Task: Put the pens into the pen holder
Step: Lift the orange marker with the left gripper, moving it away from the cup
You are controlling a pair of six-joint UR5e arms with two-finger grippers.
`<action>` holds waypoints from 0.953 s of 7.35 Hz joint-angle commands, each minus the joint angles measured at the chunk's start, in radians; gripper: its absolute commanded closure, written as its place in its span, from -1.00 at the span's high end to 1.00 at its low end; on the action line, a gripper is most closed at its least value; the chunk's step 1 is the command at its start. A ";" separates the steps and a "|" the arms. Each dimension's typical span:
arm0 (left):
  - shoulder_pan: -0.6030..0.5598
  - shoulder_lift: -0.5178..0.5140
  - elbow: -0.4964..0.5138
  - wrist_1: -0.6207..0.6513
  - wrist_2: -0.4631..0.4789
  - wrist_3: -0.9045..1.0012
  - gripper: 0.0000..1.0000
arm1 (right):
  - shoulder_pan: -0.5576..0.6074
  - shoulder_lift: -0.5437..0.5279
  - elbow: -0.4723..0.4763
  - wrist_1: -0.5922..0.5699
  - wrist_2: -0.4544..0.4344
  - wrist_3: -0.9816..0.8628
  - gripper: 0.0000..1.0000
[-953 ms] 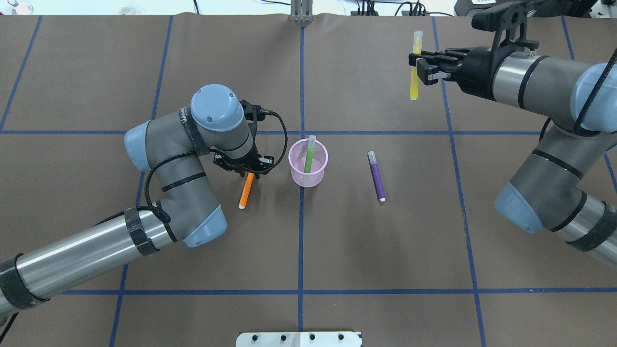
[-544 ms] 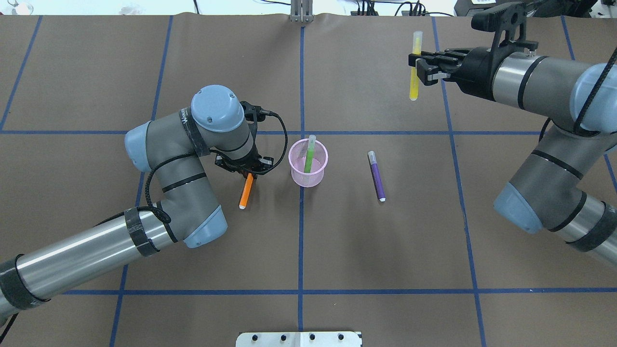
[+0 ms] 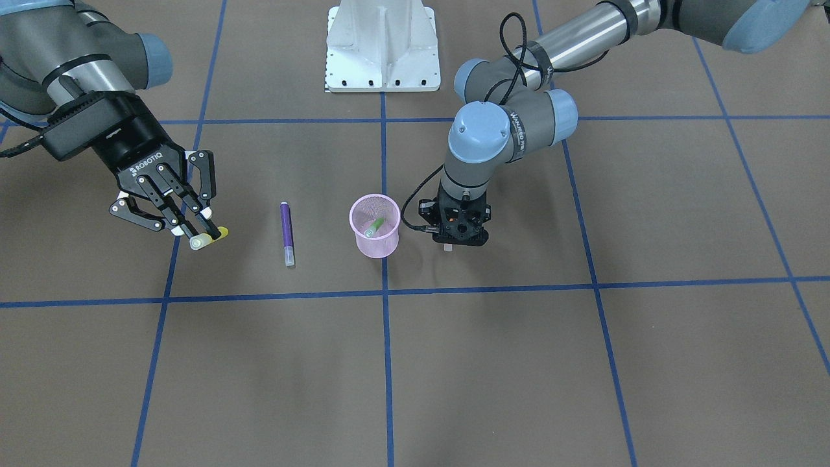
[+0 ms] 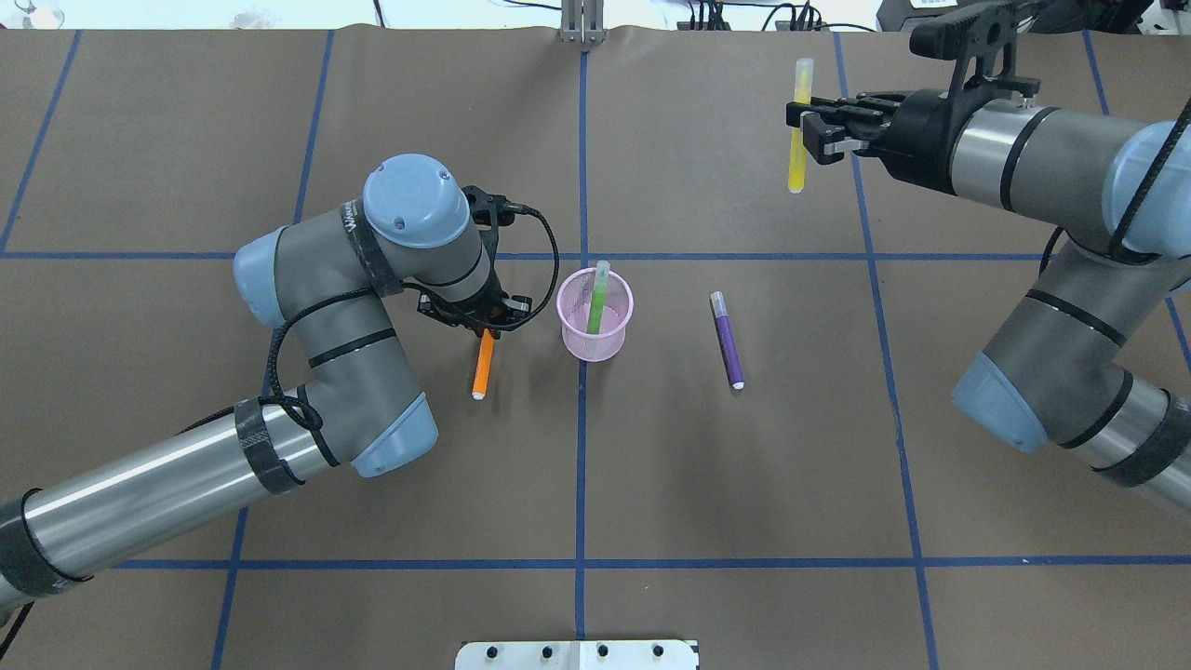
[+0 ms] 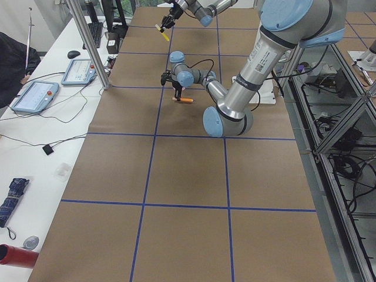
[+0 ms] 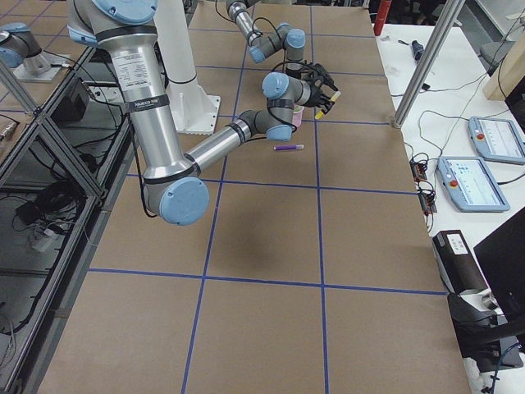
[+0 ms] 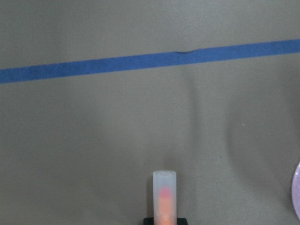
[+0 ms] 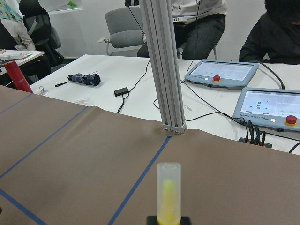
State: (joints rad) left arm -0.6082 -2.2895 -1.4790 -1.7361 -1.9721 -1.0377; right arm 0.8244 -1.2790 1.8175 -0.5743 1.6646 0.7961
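The pink mesh pen holder (image 4: 595, 346) stands at the table's middle with the green pen (image 4: 594, 307) upright in it. My left gripper (image 4: 484, 328) is just left of the cup, shut on the orange pen (image 4: 482, 368), which hangs tilted with its lower end near the table; its pale cap shows in the left wrist view (image 7: 164, 194). My right gripper (image 4: 802, 126) is far back right, shut on the yellow pen (image 4: 797, 167), held in the air; it also shows in the right wrist view (image 8: 168, 192). The purple pen (image 4: 727, 340) lies on the table right of the cup.
Blue tape lines (image 4: 582, 465) cross the brown table cover. The robot's base plate (image 4: 577, 654) is at the near edge. A metal post (image 8: 164, 70), control tablets (image 8: 220, 72) and seated people lie beyond the far edge.
My left gripper has shifted slightly right toward the cup with the orange pen, whose lower end swung right. My right arm with the yellow pen has barely moved.
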 commanded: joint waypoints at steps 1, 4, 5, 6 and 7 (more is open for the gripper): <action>-0.060 0.008 -0.131 0.079 0.012 0.005 -1.00 | -0.004 0.044 0.005 -0.001 0.000 0.002 -1.00; -0.206 0.007 -0.207 0.082 0.006 0.019 -1.00 | -0.104 0.101 -0.004 -0.002 -0.134 0.064 -1.00; -0.235 0.004 -0.219 0.081 0.004 0.056 -1.00 | -0.173 0.110 -0.007 -0.002 -0.223 0.061 -1.00; -0.254 0.005 -0.234 0.081 0.007 0.073 -1.00 | -0.226 0.137 -0.015 -0.004 -0.279 0.060 -1.00; -0.265 0.008 -0.234 0.081 0.007 0.083 -1.00 | -0.284 0.191 -0.059 -0.007 -0.355 0.054 -1.00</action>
State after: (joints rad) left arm -0.8524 -2.2831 -1.7061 -1.6551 -1.9658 -0.9727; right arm 0.6141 -1.1411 1.7958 -0.5784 1.4020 0.8550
